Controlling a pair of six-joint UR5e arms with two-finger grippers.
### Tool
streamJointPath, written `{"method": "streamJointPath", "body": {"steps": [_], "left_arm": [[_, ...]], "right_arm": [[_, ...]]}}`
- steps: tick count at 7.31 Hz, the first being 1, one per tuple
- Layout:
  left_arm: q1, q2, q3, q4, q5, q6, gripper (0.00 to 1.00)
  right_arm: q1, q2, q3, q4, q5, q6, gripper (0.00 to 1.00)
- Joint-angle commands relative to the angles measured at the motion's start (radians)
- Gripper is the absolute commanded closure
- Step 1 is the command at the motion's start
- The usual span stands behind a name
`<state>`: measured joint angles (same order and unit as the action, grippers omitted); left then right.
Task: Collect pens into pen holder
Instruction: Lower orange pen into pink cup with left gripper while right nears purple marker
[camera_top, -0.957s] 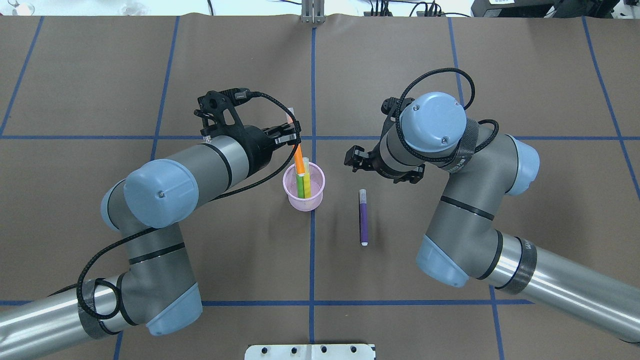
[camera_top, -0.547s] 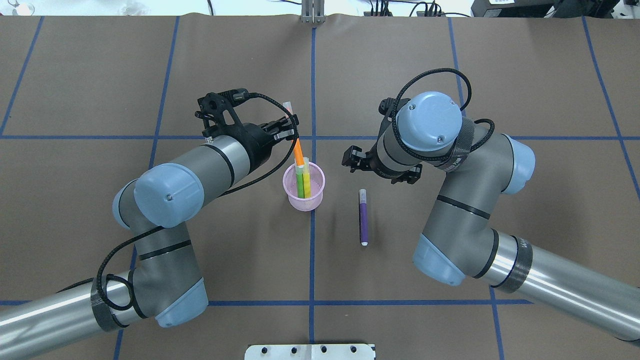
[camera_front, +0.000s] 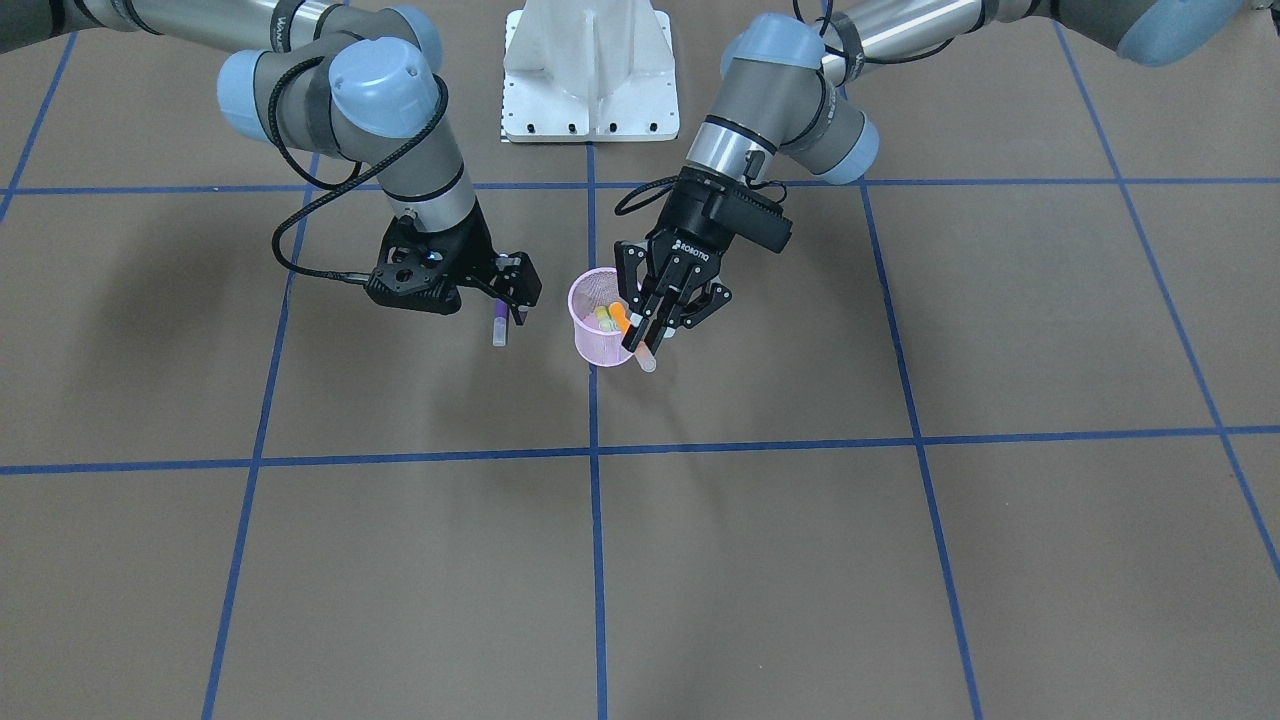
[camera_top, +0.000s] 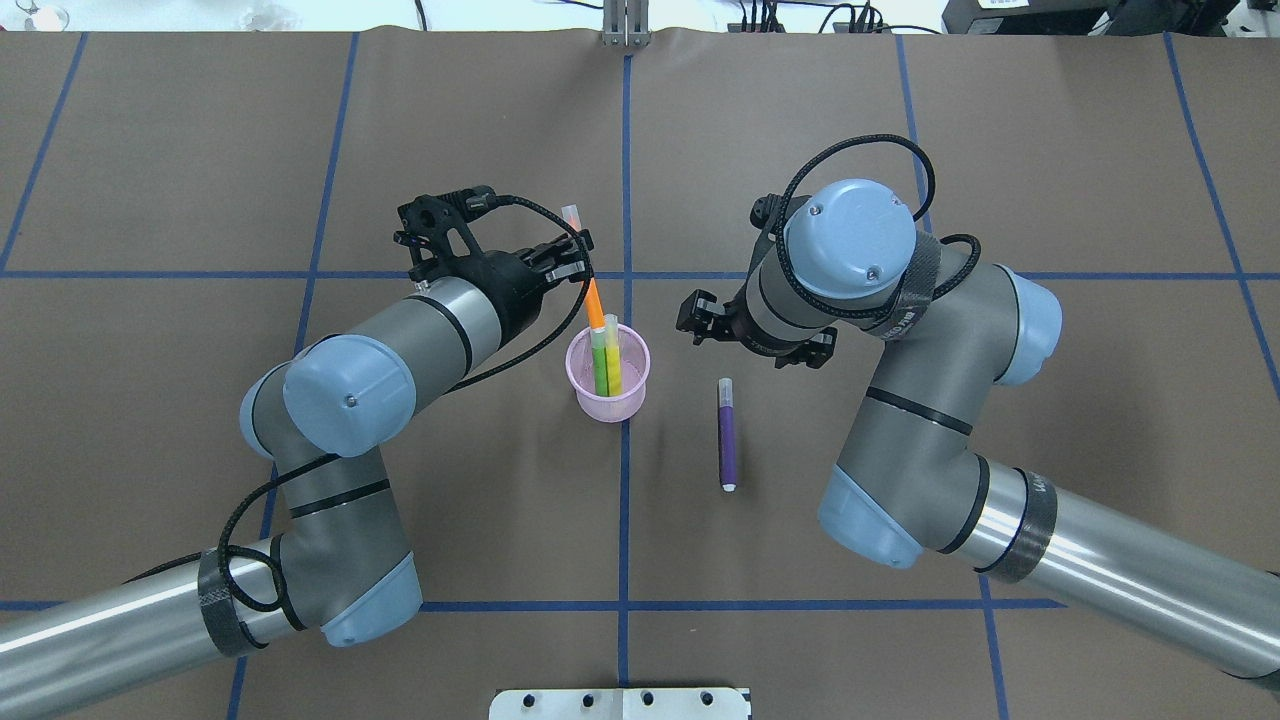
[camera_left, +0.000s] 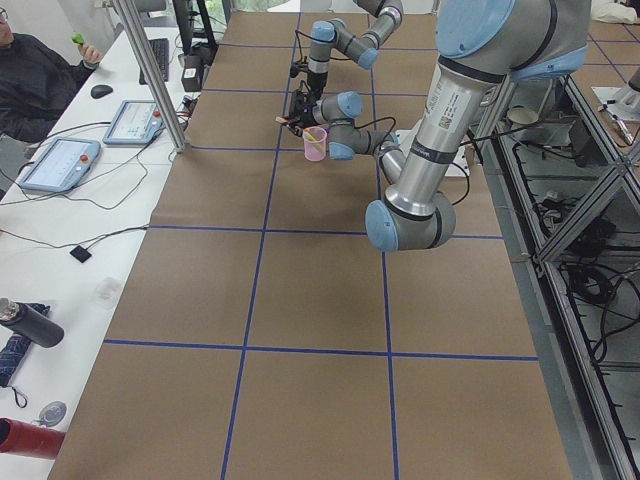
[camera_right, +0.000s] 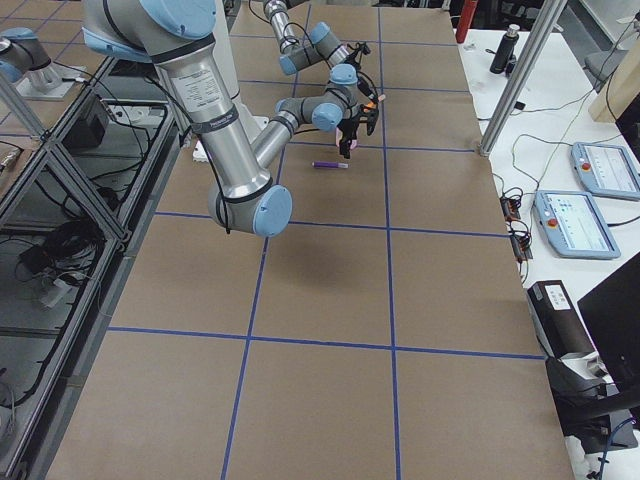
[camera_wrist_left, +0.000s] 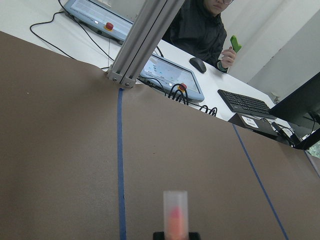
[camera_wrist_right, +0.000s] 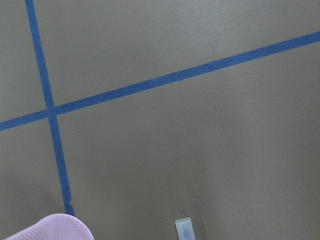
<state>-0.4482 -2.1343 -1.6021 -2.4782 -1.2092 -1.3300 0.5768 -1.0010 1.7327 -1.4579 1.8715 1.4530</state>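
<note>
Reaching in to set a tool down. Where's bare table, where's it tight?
Bare: the operators' side past the blue tape line; also the strip between the purple pen and the base plate. Crowded: around the pen holder, with the left end effector holding the orange pen at its mouth and the right end effector beside it.

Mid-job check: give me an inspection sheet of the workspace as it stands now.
Surface: brown table cover with a blue tape grid.
Job's things: green pen and yellow pen stand in the pink cup; orange pen leans, lower end in the cup's mouth; purple pen lies on the table.
Clutter: nothing seen.
Grippers: left gripper jaws shut on the orange pen; right gripper jaws open, empty, near the purple pen's capped end.
Cables: left cable and right cable loop at the wrists.
Surroundings: person seated at a side desk with tablets.
</note>
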Motion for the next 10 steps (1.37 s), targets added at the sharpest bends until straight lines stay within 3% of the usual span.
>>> {"method": "streamJointPath", "body": {"steps": [1, 10], "left_arm": [[0.037, 0.002, 0.008, -0.002, 0.028, 0.000, 1.00], [0.066, 0.002, -0.004, -0.008, 0.054, 0.000, 0.96]], "right_arm": [[0.000, 0.005, -0.001, 0.001, 0.003, 0.015, 0.01], [-0.054, 0.012, -0.047, 0.001, 0.003, 0.041, 0.01]]}}
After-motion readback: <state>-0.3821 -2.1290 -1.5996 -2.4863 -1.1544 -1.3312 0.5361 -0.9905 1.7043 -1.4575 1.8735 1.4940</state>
